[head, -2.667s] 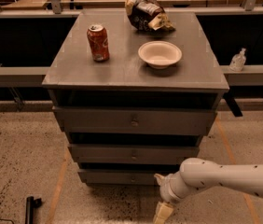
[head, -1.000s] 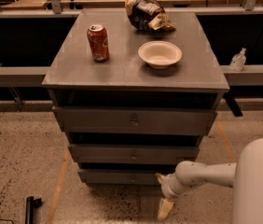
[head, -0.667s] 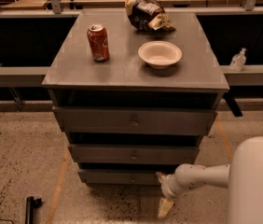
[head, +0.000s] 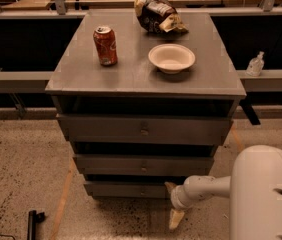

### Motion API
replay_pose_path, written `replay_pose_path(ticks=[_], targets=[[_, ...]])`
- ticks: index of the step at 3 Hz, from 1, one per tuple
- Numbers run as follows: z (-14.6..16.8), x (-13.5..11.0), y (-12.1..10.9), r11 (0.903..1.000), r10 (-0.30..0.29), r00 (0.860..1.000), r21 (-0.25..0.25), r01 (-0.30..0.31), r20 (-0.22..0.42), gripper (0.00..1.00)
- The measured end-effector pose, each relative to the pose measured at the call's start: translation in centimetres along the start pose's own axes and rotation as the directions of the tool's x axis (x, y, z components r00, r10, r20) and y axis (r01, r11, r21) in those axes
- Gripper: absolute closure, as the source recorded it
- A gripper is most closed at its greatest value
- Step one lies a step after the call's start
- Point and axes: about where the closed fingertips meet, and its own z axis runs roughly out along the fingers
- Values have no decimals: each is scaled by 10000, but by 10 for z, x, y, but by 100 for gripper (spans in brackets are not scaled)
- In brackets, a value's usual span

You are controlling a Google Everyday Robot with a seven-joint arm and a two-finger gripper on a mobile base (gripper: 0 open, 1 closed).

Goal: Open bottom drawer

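Observation:
The bottom drawer (head: 126, 189) is the lowest and slimmest of three grey drawer fronts on the cabinet, and it looks closed. Its small centre knob is barely visible. My gripper (head: 173, 203) is low in front of the cabinet, at the right end of the bottom drawer's front. Its two tan fingers are spread apart, the upper fingertip (head: 170, 186) against the drawer's right end and the lower one hanging towards the floor. It holds nothing. The white arm (head: 266, 194) comes in from the lower right.
On the cabinet top (head: 81, 76) stand a red soda can (head: 105, 45), a white bowl (head: 171, 58) and a crumpled snack bag (head: 157, 11). The middle drawer (head: 143, 165) and top drawer (head: 143, 129) are above. A black object (head: 32, 222) lies on the speckled floor at lower left.
The bulky white part of the arm has come further into view at the lower right. The gripper has moved down at the right end of the bottom drawer.

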Motion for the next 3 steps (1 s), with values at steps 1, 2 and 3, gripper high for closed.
replay_pose_path(ticks=[1,2,3], targets=[[17,8,-13,9999,-107,9992,86,110,-391,0],[35,18,-32,9996,-150,9952,219,172,-967,0],[43,25,-39,9996,-125,9919,254,158,-1262,0]])
